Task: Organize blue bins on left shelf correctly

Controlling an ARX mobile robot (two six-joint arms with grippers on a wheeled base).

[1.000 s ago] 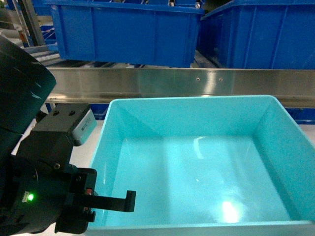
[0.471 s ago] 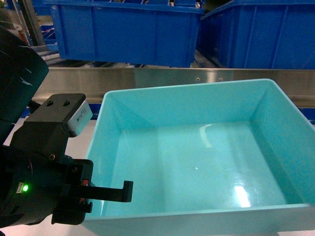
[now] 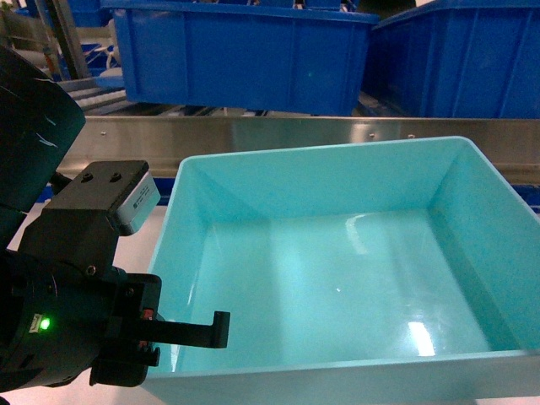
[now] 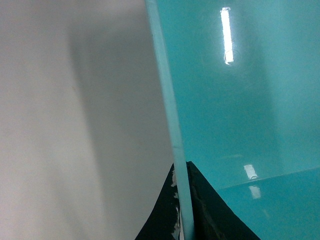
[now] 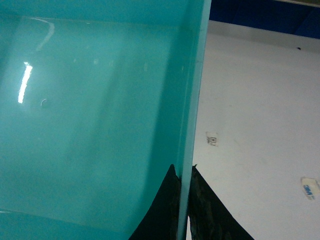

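Both arms are carrying the turquoise bin [image 3: 337, 270] in front of the left shelf's steel beam [image 3: 278, 135]; left gripper [image 4: 183, 210] is clenching the left wall, right gripper [image 5: 184, 210] the right wall; empty, light, glossy plastic, likely slippery; rims are looking like the best hold.

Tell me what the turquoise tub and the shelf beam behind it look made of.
Turquoise tub: likely moulded plastic, smooth and glossy, with sharp light reflections on its floor. Shelf beam: apparently stainless steel, brushed and shiny, with small fasteners and a mirror-like sheen.
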